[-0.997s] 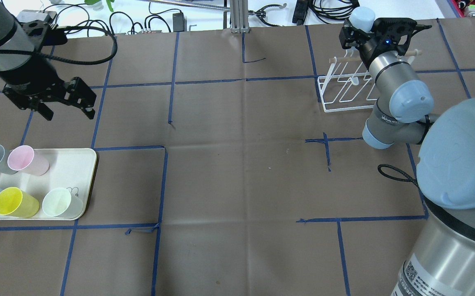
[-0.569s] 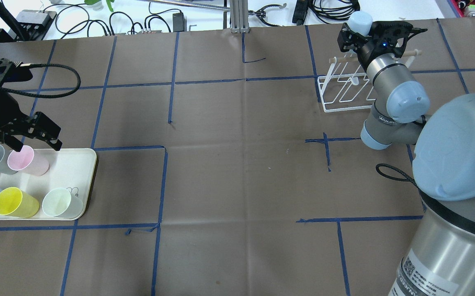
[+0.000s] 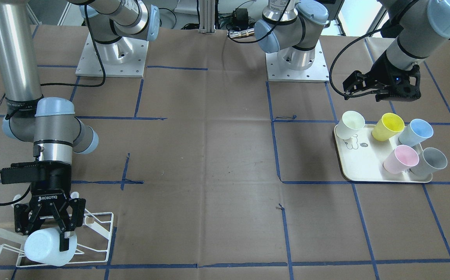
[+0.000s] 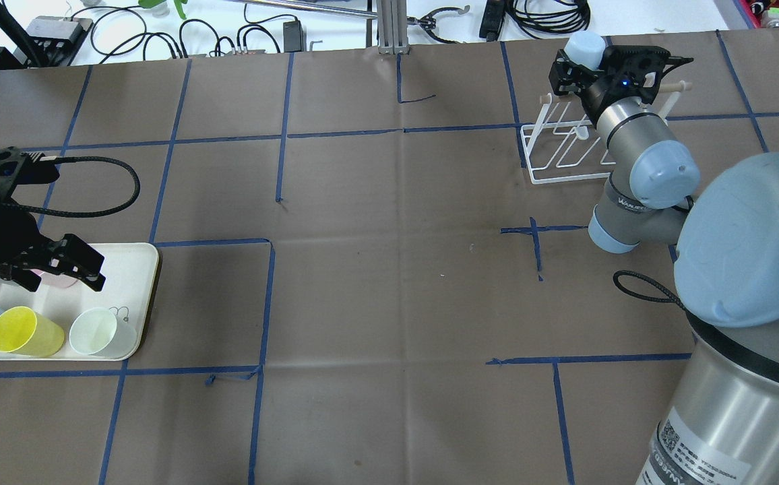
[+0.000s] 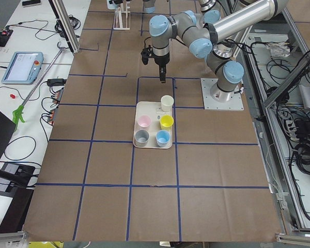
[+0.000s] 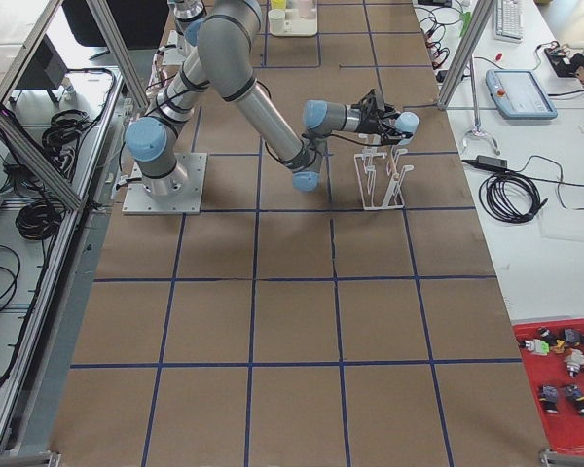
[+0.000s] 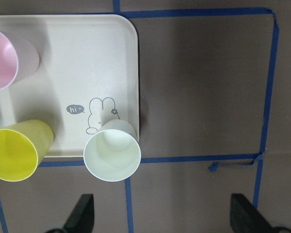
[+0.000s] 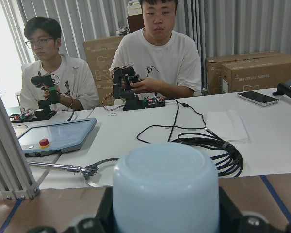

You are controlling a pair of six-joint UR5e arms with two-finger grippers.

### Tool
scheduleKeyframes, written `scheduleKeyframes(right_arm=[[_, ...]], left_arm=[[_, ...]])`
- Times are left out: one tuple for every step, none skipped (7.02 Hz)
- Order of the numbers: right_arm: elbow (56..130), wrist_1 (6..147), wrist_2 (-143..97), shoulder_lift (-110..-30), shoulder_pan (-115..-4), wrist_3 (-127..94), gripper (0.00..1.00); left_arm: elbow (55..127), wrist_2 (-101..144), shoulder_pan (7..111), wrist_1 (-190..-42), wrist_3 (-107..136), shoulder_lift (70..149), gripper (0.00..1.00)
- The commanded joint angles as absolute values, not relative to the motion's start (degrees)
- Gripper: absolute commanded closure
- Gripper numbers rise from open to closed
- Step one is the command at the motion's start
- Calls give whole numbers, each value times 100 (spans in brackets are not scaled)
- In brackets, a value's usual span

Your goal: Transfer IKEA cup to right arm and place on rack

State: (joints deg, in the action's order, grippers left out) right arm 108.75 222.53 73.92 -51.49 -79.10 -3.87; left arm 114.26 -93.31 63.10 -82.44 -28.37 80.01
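Observation:
My right gripper (image 3: 55, 227) is shut on a pale blue IKEA cup (image 3: 48, 249), also seen as the cup (image 4: 583, 46) and filling the right wrist view as the cup (image 8: 165, 187). The cup is held over the far end of the white wire rack (image 4: 558, 153), its closed bottom pointing away from the robot. The rack (image 3: 101, 229) has a wooden dowel bar. My left gripper (image 4: 58, 273) is open and hovers over the cream tray (image 4: 141, 296). Its fingers (image 7: 82, 216) frame a pale green cup (image 7: 111, 153).
The tray (image 3: 361, 167) holds pink (image 3: 400, 158), yellow (image 3: 388, 126), blue (image 3: 415, 131), grey (image 3: 429, 161) and pale green cups. Cables and an aluminium post (image 4: 389, 27) lie beyond the table's far edge. Two people (image 8: 160, 53) sit behind a white bench.
My left arm has swung down and toward the robot, from behind the tray to over it, still open. My right gripper has moved slightly down with the cup.

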Motion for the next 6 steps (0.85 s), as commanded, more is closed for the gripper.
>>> scheduleKeyframes(right_arm=[[10855, 21966, 7365, -5177, -7910, -474, 1], [10863, 21912, 7365, -5194, -7901, -475, 1], [10863, 21902, 7365, -5203, -7901, -475, 0], [10863, 21902, 7365, -5203, -7901, -475, 0], [10846, 21902, 7365, -5238, -7901, -466, 0], [10846, 21885, 7374, -5360, -7901, -466, 0]], left_arm=[[12003, -9334, 6197, -7676, -2856, 7989, 1], [12423, -9334, 6074, -7046, -3109, 8033, 1], [12889, -9317, 5864, -6414, -3224, 8094, 1], [13250, -9299, 5819, -6024, -3226, 8103, 1], [13515, -9290, 5818, -5699, -3226, 8147, 1], [13692, -9290, 5818, -5513, -3226, 8182, 2]])
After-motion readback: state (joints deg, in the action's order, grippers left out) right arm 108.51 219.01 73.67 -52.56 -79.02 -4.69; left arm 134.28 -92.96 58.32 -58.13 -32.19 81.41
